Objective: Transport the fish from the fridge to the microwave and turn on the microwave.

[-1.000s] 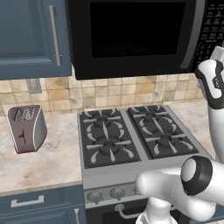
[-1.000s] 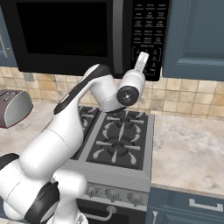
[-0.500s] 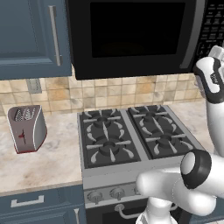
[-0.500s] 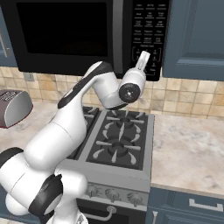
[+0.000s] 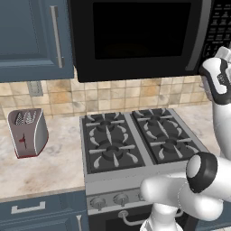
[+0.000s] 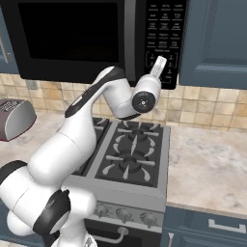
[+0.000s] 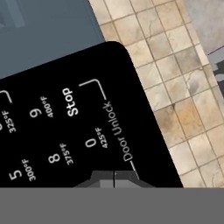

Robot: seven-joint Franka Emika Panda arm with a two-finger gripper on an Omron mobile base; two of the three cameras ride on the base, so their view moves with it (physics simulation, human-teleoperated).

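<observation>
Closed and empty, the gripper (image 6: 161, 61) had crept a touch nearer the microwave (image 6: 96, 38), fingertips at the lower corner of the keypad (image 6: 163, 34). With the door shut, the fish was presumably inside, unseen; pressing start looked like the remaining step.

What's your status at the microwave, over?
Claw shut, empty, at the keypad. Microwave door closed. Nothing between claw and buttons.

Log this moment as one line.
stage: pressing keypad | gripper: shut, at microwave keypad | door: closed | stove: bare
</observation>
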